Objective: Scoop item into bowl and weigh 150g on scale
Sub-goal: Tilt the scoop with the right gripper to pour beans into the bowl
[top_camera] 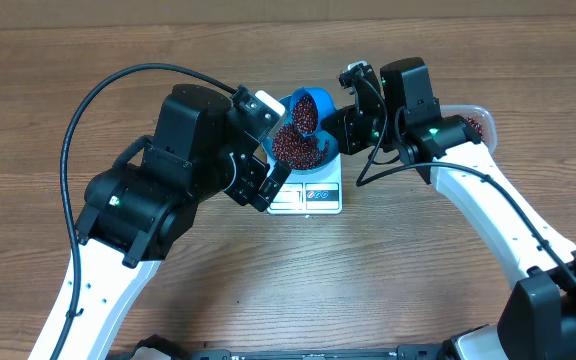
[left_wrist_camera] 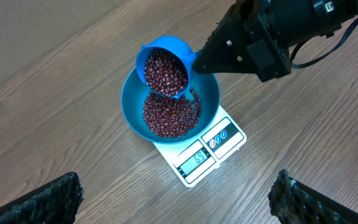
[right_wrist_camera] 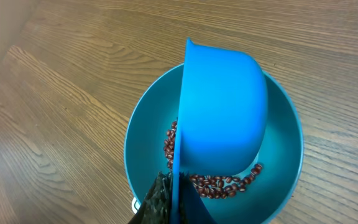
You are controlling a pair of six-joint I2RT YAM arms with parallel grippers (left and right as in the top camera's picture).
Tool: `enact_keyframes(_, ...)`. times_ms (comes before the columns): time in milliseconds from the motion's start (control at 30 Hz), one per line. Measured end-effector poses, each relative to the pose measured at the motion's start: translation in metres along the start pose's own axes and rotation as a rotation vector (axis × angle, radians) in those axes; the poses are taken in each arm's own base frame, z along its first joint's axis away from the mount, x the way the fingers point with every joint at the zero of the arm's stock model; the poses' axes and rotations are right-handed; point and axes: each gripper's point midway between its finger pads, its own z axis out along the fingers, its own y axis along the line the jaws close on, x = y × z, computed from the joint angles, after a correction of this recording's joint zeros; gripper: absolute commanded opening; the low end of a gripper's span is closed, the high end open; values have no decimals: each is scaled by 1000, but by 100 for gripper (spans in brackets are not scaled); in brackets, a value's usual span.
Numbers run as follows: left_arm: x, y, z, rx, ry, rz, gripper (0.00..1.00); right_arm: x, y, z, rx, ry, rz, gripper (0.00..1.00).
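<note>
On top of the white scale (left_wrist_camera: 205, 154) sits the round blue bowl (left_wrist_camera: 209, 93), covering all of it but the display strip, whose digits are too small to read with certainty. Above the scale, over the bowl's right rim, the right gripper (left_wrist_camera: 211, 57) is clenched on the handle of a small blue scoop (left_wrist_camera: 165, 42). The scoop is tipped steeply, mouth facing sideways toward the left arm, its handle running back from the scale toward the right arm. Dark red-brown beans (left_wrist_camera: 169, 117) fill the scoop and lie heaped in the bowl under its lip. The left gripper (left_wrist_camera: 178, 204) hovers near the scale's display side, fingers spread wide, holding nothing. The pour appears to depend on the right wrist's tilt alone, and a sharper tip would likely dump too much.
</note>
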Motion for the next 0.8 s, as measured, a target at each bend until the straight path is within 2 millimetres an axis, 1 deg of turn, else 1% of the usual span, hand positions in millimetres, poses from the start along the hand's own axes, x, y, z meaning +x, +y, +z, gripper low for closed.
enact_keyframes(367,0,0,0,0,0,0,100,2,-2,-10,45,8,-31,4)
enact_keyframes(533,0,0,0,0,0,0,100,8,1,-9,79,30,-87,4)
enact_keyframes(800,0,0,0,0,0,0,100,12,10,-2,142,48,-215,4)
